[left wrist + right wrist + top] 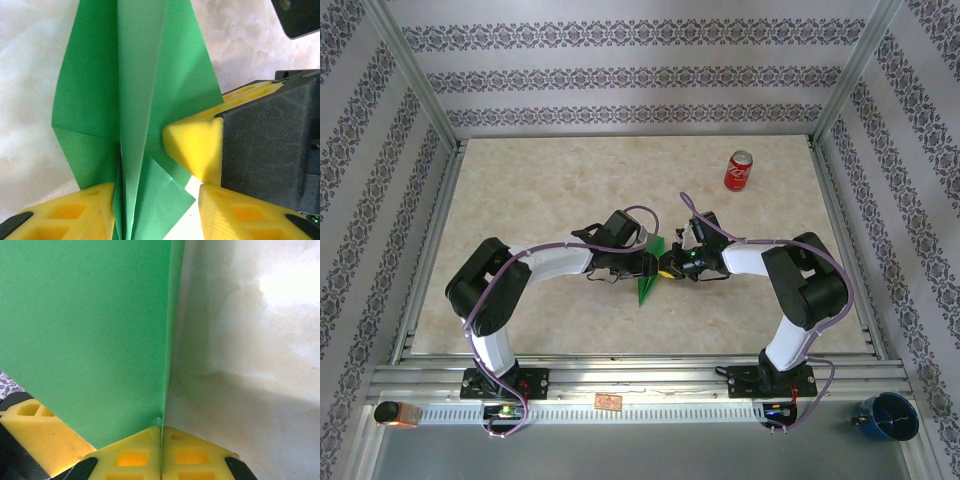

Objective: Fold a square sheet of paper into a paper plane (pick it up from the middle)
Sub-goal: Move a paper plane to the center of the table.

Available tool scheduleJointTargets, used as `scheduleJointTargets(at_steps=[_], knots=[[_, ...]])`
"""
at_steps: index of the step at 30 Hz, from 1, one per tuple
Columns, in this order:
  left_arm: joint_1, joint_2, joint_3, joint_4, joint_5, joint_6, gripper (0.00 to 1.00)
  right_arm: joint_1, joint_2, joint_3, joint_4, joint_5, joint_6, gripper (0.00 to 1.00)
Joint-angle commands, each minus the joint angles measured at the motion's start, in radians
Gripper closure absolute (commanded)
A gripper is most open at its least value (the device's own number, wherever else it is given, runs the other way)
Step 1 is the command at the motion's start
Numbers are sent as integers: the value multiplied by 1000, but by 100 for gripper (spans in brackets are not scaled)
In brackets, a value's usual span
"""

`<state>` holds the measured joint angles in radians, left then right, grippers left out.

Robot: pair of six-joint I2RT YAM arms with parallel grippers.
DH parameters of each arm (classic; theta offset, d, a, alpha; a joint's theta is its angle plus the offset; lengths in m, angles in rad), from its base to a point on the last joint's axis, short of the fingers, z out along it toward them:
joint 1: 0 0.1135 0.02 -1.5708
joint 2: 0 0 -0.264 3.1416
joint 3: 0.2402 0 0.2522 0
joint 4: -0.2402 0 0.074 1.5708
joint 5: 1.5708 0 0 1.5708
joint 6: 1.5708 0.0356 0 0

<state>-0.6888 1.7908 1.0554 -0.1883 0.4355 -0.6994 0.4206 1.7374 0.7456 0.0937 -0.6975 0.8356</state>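
The paper plane [647,287] is a folded green dart held off the table between both arms, its point toward the near edge. My right gripper [161,429] is shut on one edge of it, and the green sheet [85,330] rises from between the fingertips. In the left wrist view the plane's layered folds [135,100] fan out, and a right finger [195,142] presses its side. My left gripper [156,192] is open around the plane's lower folds. The paper lies against its left finger [75,212], and a gap of table shows before the other finger [240,215].
A red soda can [739,171] lies at the back right of the marble table [520,190]. Metal frame rails [620,375] border the table. A blue cup [890,416] sits off the table at the near right.
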Motion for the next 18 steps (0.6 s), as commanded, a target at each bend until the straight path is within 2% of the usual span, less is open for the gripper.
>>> scheduleJointTargets(at_steps=[1, 4, 8, 13, 18], knots=[[-25, 27, 21, -75, -1, 37, 55, -6, 9, 6, 31, -23, 10, 92], [-26, 26, 23, -91, -13, 43, 57, -6, 8, 6, 31, -25, 11, 92], [-28, 17, 16, -89, -14, 51, 52, -6, 5, 6, 34, -27, 14, 92], [-28, 14, 14, -89, -4, 68, 51, -6, 4, 6, 39, -28, 18, 93], [-28, 28, 26, -107, -24, 73, 59, -6, 8, 6, 41, -30, 19, 93]])
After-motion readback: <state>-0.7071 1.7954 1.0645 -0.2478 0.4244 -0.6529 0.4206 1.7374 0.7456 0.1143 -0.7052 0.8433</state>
